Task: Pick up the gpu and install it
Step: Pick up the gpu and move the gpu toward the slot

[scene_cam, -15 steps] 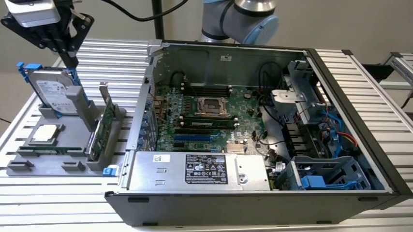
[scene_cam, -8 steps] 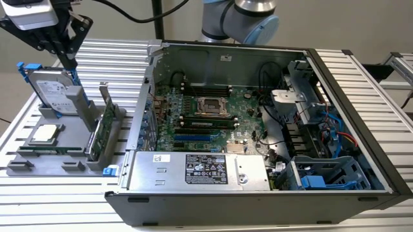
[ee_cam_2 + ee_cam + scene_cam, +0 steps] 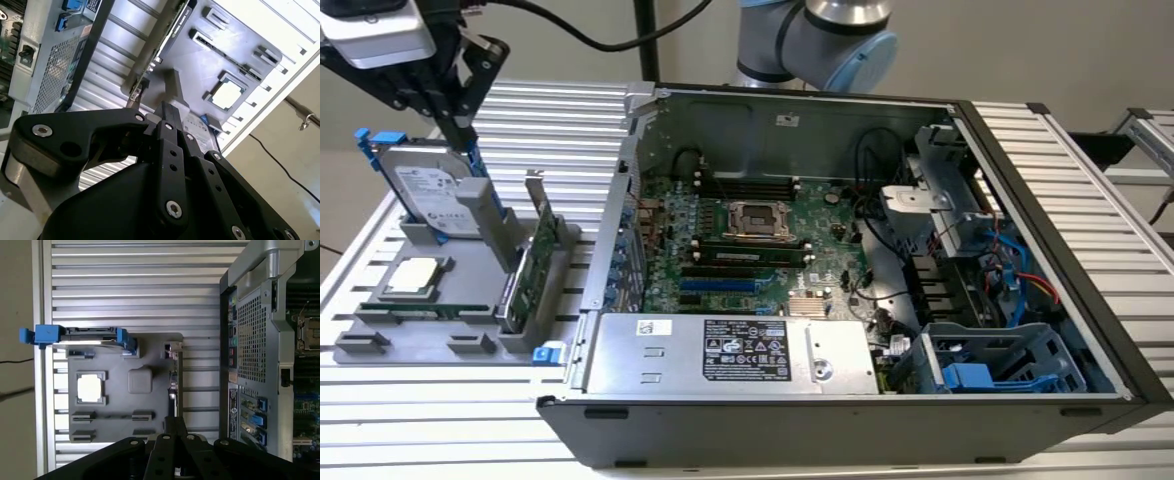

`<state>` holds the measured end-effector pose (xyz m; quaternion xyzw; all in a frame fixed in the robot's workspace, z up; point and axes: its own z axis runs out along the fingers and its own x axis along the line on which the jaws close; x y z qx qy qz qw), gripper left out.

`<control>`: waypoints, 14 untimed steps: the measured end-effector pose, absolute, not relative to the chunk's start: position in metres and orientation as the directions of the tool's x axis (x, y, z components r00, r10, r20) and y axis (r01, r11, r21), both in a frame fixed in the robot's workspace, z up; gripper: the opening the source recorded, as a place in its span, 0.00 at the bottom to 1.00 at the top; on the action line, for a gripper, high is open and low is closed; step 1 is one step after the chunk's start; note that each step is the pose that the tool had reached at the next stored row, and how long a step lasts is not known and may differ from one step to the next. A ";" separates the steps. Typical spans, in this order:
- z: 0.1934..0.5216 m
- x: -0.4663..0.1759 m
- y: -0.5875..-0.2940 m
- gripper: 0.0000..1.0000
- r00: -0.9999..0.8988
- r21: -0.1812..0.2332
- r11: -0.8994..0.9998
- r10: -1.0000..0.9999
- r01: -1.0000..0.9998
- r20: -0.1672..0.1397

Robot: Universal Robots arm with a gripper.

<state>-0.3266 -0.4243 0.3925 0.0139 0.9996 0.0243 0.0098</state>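
The gpu [image 3: 534, 255] stands on edge in a slot of the grey parts holder [image 3: 420, 345] at the exterior view's left, its silver bracket uppermost. It appears edge-on in the first wrist view as a thin dark card [image 3: 173, 377] and in the second wrist view as a long dark strip [image 3: 165, 45]. My gripper [image 3: 459, 128] hangs above the holder, high over the gpu's area and apart from the gpu. Its black fingers [image 3: 175, 422] are pressed together in both wrist views [image 3: 169, 109], shut with nothing between them.
The holder also carries a silver hard drive with blue rails [image 3: 424, 190], a square processor [image 3: 414, 275] and a narrow memory stick [image 3: 420, 310]. The open computer case [image 3: 854, 390] lies at the exterior view's right with its motherboard [image 3: 747, 240] exposed. Ribbed metal table [image 3: 400, 420] around.
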 end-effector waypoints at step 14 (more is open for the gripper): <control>0.392 -0.327 -0.447 0.00 -0.999 0.049 0.998 0.028 0.027 -0.019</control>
